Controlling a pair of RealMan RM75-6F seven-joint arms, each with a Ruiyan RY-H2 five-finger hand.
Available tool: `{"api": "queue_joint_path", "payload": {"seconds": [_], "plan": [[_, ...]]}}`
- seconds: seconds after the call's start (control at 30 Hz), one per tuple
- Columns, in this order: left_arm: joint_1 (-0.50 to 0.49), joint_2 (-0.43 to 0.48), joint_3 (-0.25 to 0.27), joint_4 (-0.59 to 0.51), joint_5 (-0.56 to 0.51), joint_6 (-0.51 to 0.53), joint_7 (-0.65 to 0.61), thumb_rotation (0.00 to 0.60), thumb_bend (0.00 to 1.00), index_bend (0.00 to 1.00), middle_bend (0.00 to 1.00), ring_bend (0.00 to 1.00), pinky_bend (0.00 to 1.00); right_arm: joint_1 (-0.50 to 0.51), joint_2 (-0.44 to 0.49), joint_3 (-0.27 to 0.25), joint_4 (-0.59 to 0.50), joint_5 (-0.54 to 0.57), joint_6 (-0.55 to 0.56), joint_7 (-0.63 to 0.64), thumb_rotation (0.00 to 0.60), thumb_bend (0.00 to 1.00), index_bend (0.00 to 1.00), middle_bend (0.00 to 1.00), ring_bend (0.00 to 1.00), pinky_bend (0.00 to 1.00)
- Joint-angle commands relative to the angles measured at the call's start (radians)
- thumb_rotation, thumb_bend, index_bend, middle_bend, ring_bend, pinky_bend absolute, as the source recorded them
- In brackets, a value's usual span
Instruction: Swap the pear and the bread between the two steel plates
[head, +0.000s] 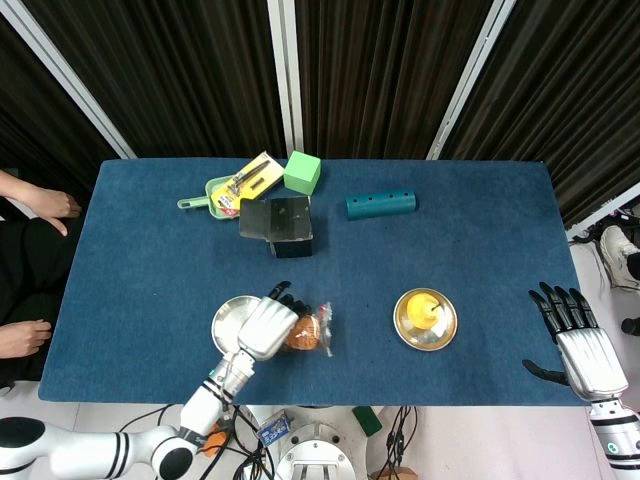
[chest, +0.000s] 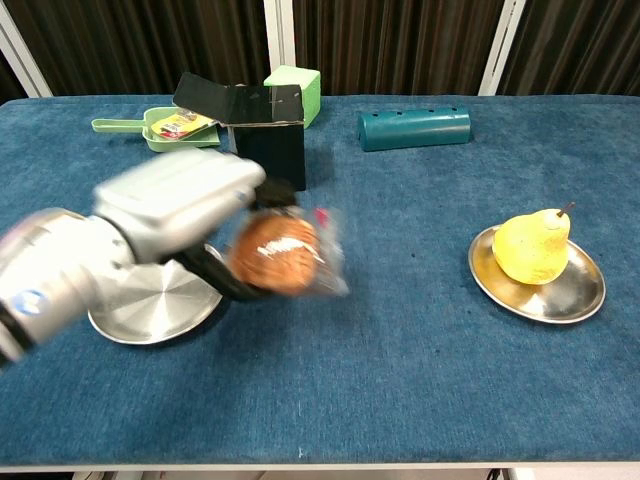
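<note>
My left hand (head: 266, 327) (chest: 180, 212) grips the wrapped bread (head: 303, 334) (chest: 277, 253) and holds it lifted off the cloth, just right of the empty steel plate (head: 229, 318) (chest: 150, 308). The yellow pear (head: 428, 308) (chest: 531, 245) stands on the other steel plate (head: 425, 334) (chest: 552, 295) at the right. My right hand (head: 580, 343) hangs open beyond the table's right edge, fingers spread, holding nothing; it shows only in the head view.
At the back stand a black box (head: 281, 225) (chest: 266, 138), a green cube (head: 302, 172) (chest: 296, 86), a teal cylinder (head: 381, 204) (chest: 414, 129) and a green tray (head: 222, 193) (chest: 165, 127) with a yellow item. A person's hands (head: 40, 205) rest at the left table edge.
</note>
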Motion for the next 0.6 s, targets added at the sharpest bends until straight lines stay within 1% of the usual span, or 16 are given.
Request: {"api": "queue_joint_path", "payload": {"seconds": [0.03, 0.13, 0.2, 0.4, 0.5, 0.6], "plan": [[0.059, 0.136, 0.027, 0.001, 0.024, 0.073, -0.059, 0.6, 0.12, 0.54, 0.51, 0.4, 0.18, -0.003, 0.0, 0.003, 0.0, -0.002, 0.003, -0.001, 0.553, 0.23, 0.0, 0.0, 0.0, 0.0], [0.087, 0.186, 0.042, 0.019, -0.022, 0.058, -0.137, 0.6, 0.12, 0.54, 0.51, 0.39, 0.18, -0.007, -0.003, 0.006, -0.001, -0.003, -0.001, -0.006, 0.554, 0.23, 0.0, 0.0, 0.0, 0.0], [0.096, 0.203, 0.055, 0.031, -0.026, 0.051, -0.172, 0.6, 0.12, 0.54, 0.51, 0.39, 0.18, -0.007, -0.005, 0.009, -0.003, -0.002, -0.006, -0.014, 0.554, 0.23, 0.0, 0.0, 0.0, 0.0], [0.104, 0.187, 0.098, 0.067, 0.017, 0.039, -0.223, 0.6, 0.11, 0.52, 0.48, 0.38, 0.18, -0.008, -0.014, 0.016, -0.01, -0.004, -0.02, -0.036, 0.555, 0.23, 0.0, 0.0, 0.0, 0.0], [0.1, 0.169, 0.107, 0.091, 0.026, 0.025, -0.233, 0.6, 0.1, 0.45, 0.43, 0.36, 0.18, -0.008, -0.016, 0.017, -0.012, -0.005, -0.027, -0.042, 0.555, 0.23, 0.0, 0.0, 0.0, 0.0], [0.096, 0.161, 0.107, 0.103, 0.029, 0.017, -0.236, 0.6, 0.08, 0.33, 0.31, 0.28, 0.19, -0.009, -0.016, 0.019, -0.012, -0.005, -0.032, -0.042, 0.555, 0.23, 0.0, 0.0, 0.0, 0.0]]}}
